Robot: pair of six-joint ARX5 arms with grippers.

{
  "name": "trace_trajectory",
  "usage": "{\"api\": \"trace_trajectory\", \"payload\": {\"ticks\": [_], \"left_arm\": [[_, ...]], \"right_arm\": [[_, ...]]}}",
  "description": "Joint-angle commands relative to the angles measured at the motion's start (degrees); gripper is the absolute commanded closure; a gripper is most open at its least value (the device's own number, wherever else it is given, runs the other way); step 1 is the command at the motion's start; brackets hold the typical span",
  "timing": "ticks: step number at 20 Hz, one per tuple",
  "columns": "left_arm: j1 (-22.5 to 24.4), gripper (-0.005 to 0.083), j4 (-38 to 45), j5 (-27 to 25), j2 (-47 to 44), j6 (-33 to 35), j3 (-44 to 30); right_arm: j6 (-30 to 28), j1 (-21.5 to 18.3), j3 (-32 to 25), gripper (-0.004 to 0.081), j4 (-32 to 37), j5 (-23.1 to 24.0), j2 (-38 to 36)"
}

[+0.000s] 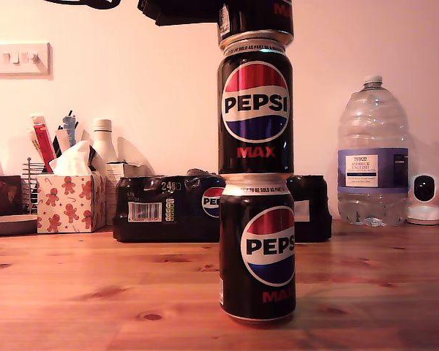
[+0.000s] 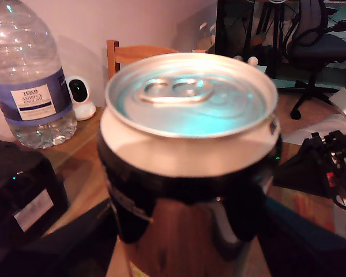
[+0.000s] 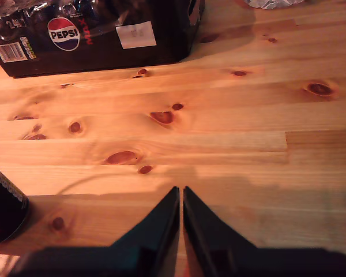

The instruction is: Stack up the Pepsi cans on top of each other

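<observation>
Pepsi cans stand in a column near the front edge of the wooden table (image 1: 73, 292) in the exterior view: the bottom can (image 1: 257, 252) on the wood, the middle can (image 1: 254, 110) upright on its rim, and the top can (image 1: 254, 18) cut off by the frame's upper edge. My first gripper (image 2: 184, 231) is clamped around the top can's body, its dark fingers (image 2: 132, 216) showing just below the silver lid. Whether that can is fully seated I cannot tell; it looks to rest on the middle can's rim. To finish well, I judge the can should be level and centred before the jaws part slowly, then lift straight up without brushing the column. My second gripper (image 3: 181, 222) hovers over bare wood, jaws pressed together and empty. Farther back sit the black multipack (image 1: 168, 208), a tissue box (image 1: 69, 201) and a water bottle (image 1: 373, 157).
</observation>
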Motion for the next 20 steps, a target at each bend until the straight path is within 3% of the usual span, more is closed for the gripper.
{"api": "trace_trajectory", "payload": {"ticks": [1, 20], "left_arm": [[-0.2, 0.0419, 2.6, 0.2, -0.3, 0.5, -0.4], [-0.2, 0.0418, -1.1, -0.2, -0.3, 0.4, -0.4]], "right_arm": [[0.2, -0.4, -1.0, 0.0782, 0.2, -0.2, 0.0], [0.2, -0.4, -1.0, 0.0782, 0.2, -0.2, 0.0]]}}
